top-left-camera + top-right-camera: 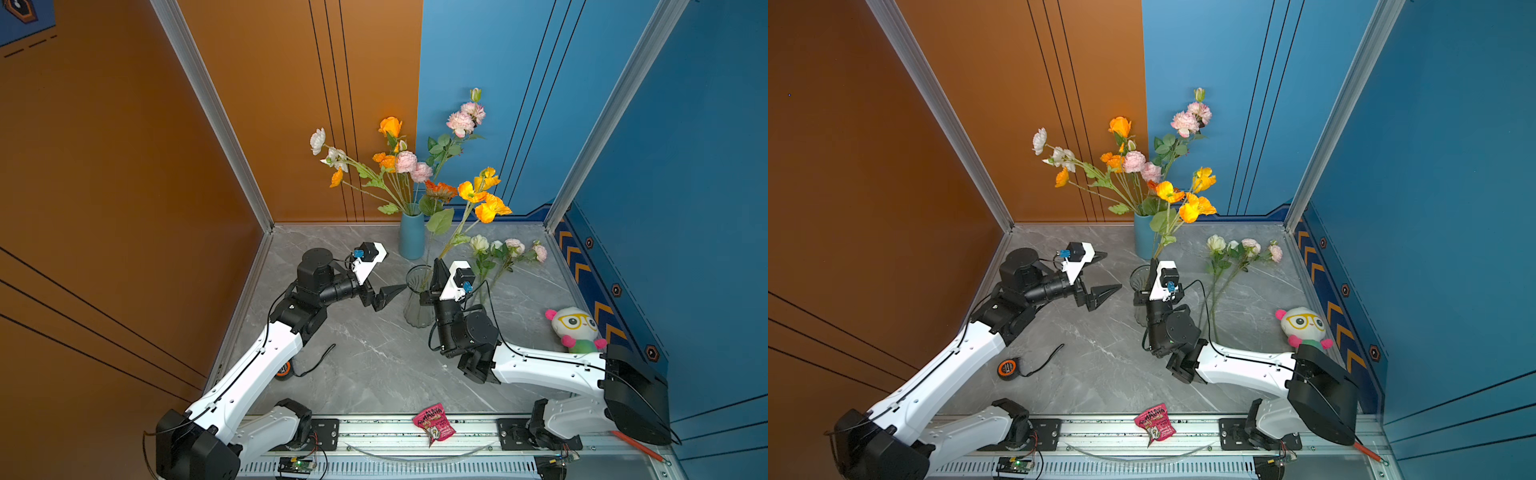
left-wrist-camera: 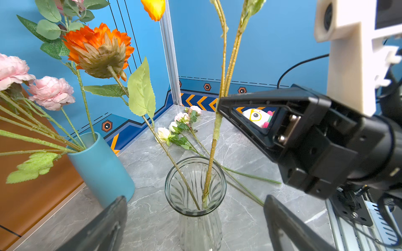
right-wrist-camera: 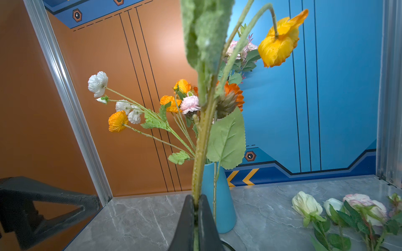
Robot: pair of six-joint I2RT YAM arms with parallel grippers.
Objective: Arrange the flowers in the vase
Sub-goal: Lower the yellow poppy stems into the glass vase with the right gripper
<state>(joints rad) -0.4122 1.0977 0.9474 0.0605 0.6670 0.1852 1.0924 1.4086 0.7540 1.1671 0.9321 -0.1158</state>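
R claw point(image 3: 196, 202) was clamped on the stem of the yellow flower point(image 1: 491, 209), just above the glass vase point(image 2: 200, 230). The stem's foot sat inside it, w/ an orange flower point(image 2: 97, 50) alongside. L claw point(image 1: 1113, 271) hung wide open & empty, just left of that vase in both top views. Other blooms point(image 1: 386, 158) stood in the blue vase point(image 1: 411, 237) at the back. A few roses point(image 1: 509, 249) lay on the table point(image 1: 374, 365), right of the glass vase.

Lettering on the pink packet point(image 1: 434, 424) is too blurred to read.
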